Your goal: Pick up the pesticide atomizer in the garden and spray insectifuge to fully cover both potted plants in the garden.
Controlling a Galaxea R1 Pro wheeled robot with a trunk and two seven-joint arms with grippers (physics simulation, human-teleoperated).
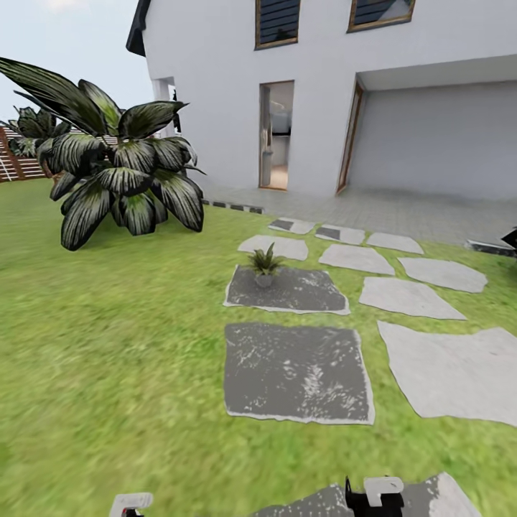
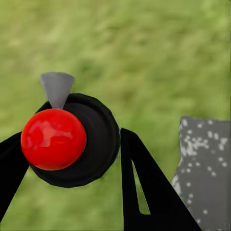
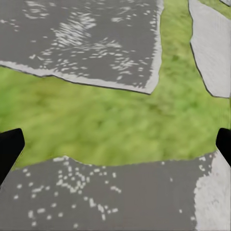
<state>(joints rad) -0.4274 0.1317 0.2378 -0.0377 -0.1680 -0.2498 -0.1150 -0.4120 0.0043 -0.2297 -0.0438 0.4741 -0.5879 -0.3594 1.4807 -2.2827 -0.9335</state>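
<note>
The pesticide atomizer (image 2: pixel 67 139) appears end-on in the left wrist view as a round black body with a shiny red cap and a small grey nozzle. My left gripper (image 2: pixel 72 142) is shut on it, a black finger (image 2: pixel 144 192) on either side, above grass. One potted plant (image 1: pixel 264 266), a small green rosette in a grey pot, stands ahead on a dark stone slab (image 1: pixel 301 291). My right gripper (image 3: pixel 118 144) is open with nothing in it, its fingertips at the picture's edges over grass and grey stone.
A big dark-leaved bush (image 1: pixel 118 169) grows at the left on the lawn. Pale stepping stones (image 1: pixel 413 296) lead right toward the white house (image 1: pixel 323 86) with its doorway. A second dark slab (image 1: pixel 298 373) lies closer. A slatted fence (image 1: pixel 18 164) shows far left.
</note>
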